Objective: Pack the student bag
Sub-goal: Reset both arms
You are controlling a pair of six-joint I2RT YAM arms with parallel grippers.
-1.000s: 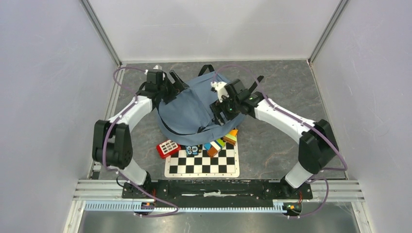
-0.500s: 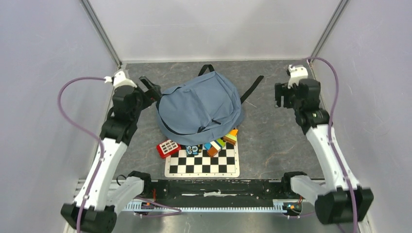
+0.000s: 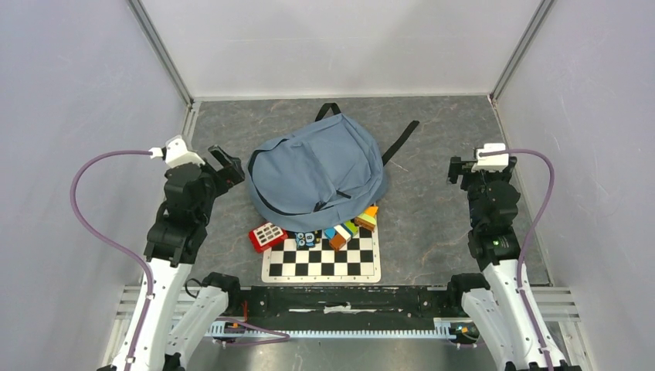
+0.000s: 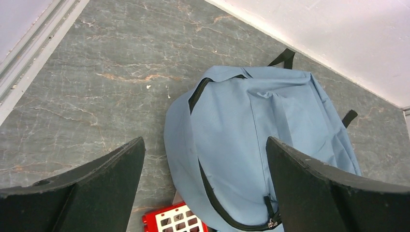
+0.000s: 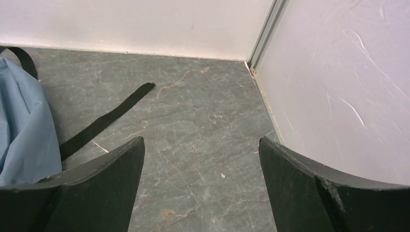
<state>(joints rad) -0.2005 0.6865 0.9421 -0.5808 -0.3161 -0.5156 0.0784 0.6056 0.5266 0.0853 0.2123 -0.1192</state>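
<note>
The student bag (image 3: 320, 170), dusty blue with black straps and zipper trim, lies flat in the middle of the table, its near edge over the top of the chessboard (image 3: 320, 263). My left gripper (image 3: 225, 165) hovers open just off the bag's left side, holding nothing. In the left wrist view the bag (image 4: 261, 140) fills the space beyond the open left gripper (image 4: 204, 140). My right gripper (image 3: 458, 170) is open and empty, well right of the bag. The right wrist view has bare floor between the open right gripper (image 5: 201, 140) fingers, the bag's edge (image 5: 21, 130) at far left.
A red keypad toy (image 3: 267, 235) and several coloured blocks (image 3: 351, 226) lie on the chessboard's far edge against the bag. A loose black strap (image 5: 104, 121) trails right from the bag. White walls (image 3: 541, 116) close in three sides.
Both arms have drawn back from over the bag, the left out to its left side, the right far to the right. The right gripper's jaws have widened a little.
</note>
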